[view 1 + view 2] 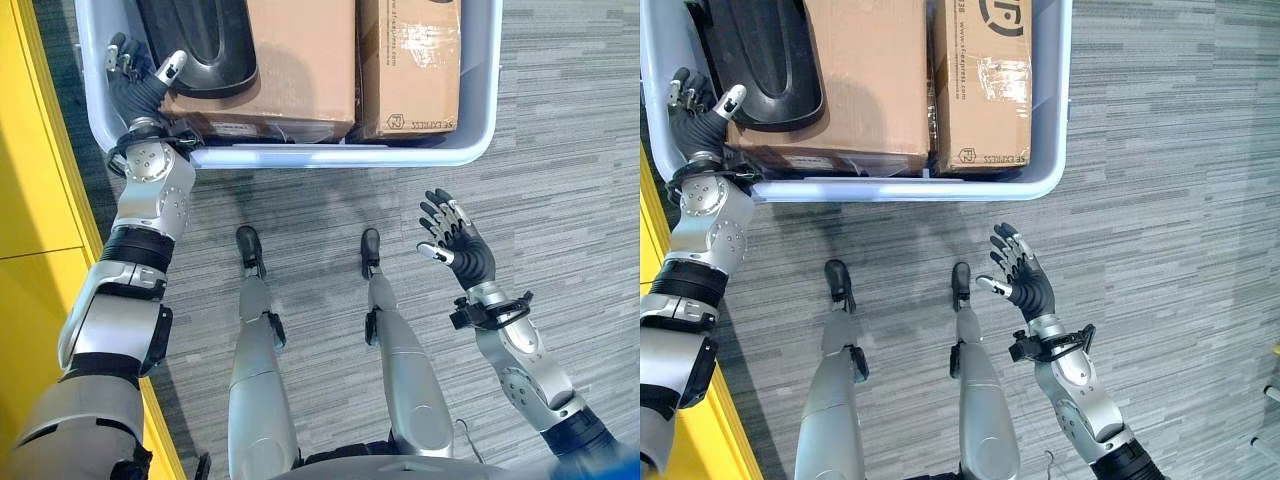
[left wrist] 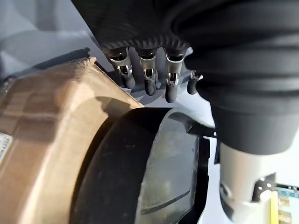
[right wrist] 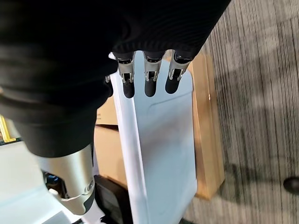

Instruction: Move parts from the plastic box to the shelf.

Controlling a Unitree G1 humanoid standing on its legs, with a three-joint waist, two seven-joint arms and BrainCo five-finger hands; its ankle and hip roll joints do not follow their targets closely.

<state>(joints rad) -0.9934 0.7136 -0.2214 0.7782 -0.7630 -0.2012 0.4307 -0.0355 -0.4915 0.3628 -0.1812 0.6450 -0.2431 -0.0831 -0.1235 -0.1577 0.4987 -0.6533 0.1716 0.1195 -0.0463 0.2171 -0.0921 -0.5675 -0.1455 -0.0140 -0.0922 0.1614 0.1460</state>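
Parts not yet shifted, by the look of it: all visible ones sit in the plastic box (image 1: 470,145), none in a hand.

Nearest, right hand (image 1: 455,243) hovers above the carpeted floor (image 1: 570,130), well short of the box's near wall, palm turned inward, fingers (image 3: 145,79) straight and spread, holding nothing.

Next out, left hand (image 1: 145,80) is reaching over the box's near left corner. Its fingers (image 2: 148,77) are extended and apart, not clamped on anything; thumb lies just beside the edge of the black moulded part (image 1: 200,45). Whether it touches, cannot tell.

Inside the box: black moulded part rests on top of the large cardboard box (image 1: 300,60); a second, narrower cardboard box (image 1: 410,65) stands just beside that one, toward the robot's right.

Yellow panel (image 1: 30,200) runs along the robot's left; whether this belongs to the shelf, cannot tell.

Judgement: early stage. Left hand is placed for a first pick, likely the black part. Grasp, lift and carry all remain.
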